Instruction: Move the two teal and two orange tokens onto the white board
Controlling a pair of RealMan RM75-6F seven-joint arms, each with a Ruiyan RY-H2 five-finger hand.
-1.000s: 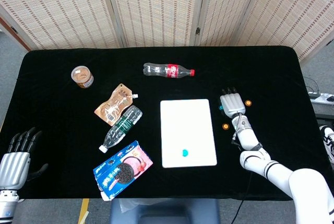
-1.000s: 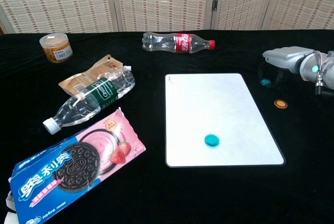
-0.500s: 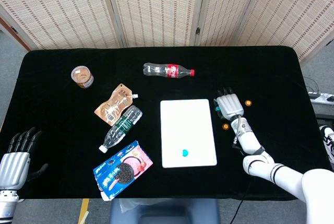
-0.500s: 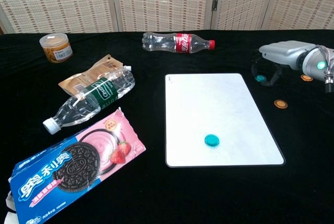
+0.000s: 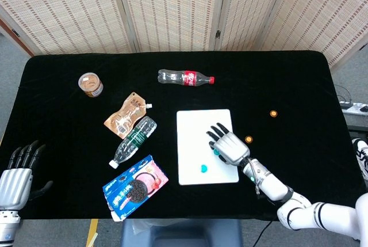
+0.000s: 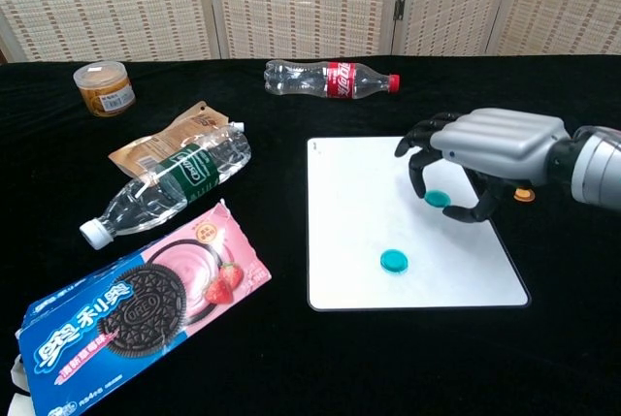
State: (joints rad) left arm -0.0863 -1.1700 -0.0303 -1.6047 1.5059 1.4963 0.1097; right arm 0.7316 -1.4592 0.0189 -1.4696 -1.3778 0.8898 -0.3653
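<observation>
A: Where have you got the teal token [image 6: 438,198]?

B: Your right hand [image 6: 482,156] holds it pinched between thumb and a fingertip, hovering over the right half of the white board [image 6: 359,193]. It is a small flat round disc, bright teal.

A: And the other tokens?

B: A second teal token [image 6: 393,261] lies flat on the board, nearer the front edge. One orange token [image 5: 249,139] sits on the black table [image 5: 57,120] just off the board's right edge; another orange token [image 5: 273,113] lies further right and back, well apart from the board.

A: What differs between your views?

B: The chest view shows the pinch from the side, with the disc clear of the board. From the head view your hand covers most of that disc. Only the head view shows your left hand [image 5: 17,175], at the table's front left corner, fingers spread and holding nothing, and the far orange token.
</observation>
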